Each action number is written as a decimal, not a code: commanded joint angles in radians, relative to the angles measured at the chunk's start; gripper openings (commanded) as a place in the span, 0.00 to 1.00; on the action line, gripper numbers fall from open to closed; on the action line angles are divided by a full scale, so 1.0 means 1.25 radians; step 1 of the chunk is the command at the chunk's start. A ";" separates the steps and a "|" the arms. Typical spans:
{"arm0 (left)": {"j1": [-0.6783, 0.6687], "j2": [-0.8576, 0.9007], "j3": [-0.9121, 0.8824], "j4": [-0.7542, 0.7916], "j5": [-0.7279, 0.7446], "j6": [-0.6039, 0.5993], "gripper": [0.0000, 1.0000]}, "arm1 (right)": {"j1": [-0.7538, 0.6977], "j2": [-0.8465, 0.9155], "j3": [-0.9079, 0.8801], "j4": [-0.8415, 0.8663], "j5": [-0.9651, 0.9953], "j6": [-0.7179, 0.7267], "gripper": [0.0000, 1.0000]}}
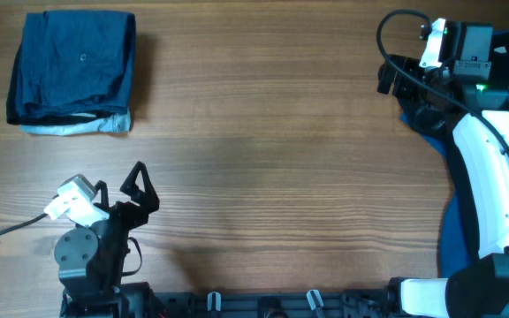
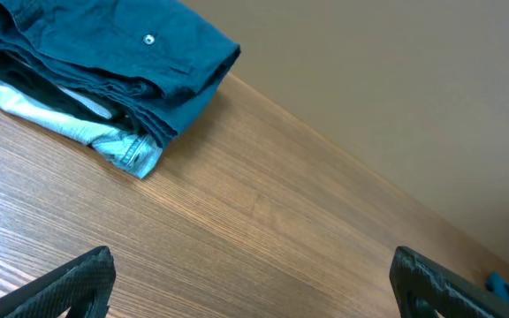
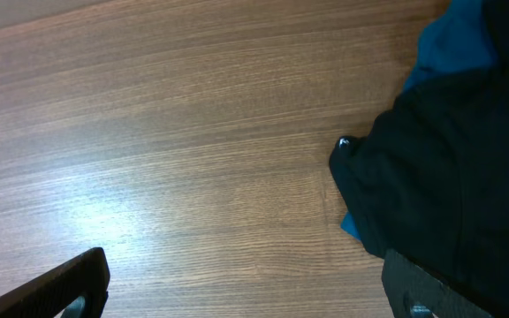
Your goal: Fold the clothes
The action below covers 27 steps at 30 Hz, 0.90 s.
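While the left gripper [image 2: 251, 281] and right gripper [image 3: 246, 272] gape empty, navy clothes [image 1: 73, 66] lie folded, stacked.

Our left arm [image 1: 95, 252] sits folded low at the near left, and the left gripper [image 1: 122, 184] points away from its base, jaws spread wide and holding nothing. Our right arm [image 1: 493, 185] stretches far along the right side, white forearm extended. The right gripper [image 1: 400, 88] angles inward at the far end, jaws likewise wide apart and empty.
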<state>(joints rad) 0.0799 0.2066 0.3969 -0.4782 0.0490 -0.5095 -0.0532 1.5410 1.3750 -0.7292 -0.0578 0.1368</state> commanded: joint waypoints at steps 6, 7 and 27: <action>-0.004 -0.029 -0.011 0.004 -0.013 0.004 1.00 | 0.004 0.009 -0.007 0.002 0.011 -0.003 1.00; -0.004 -0.029 -0.011 0.005 -0.013 0.004 1.00 | 0.004 0.009 -0.007 0.002 0.011 -0.003 1.00; -0.005 -0.138 -0.105 0.259 0.056 0.004 1.00 | 0.004 0.009 -0.007 0.002 0.011 -0.003 1.00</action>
<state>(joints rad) 0.0792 0.0650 0.3214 -0.1860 0.0956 -0.5098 -0.0532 1.5410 1.3750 -0.7292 -0.0578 0.1368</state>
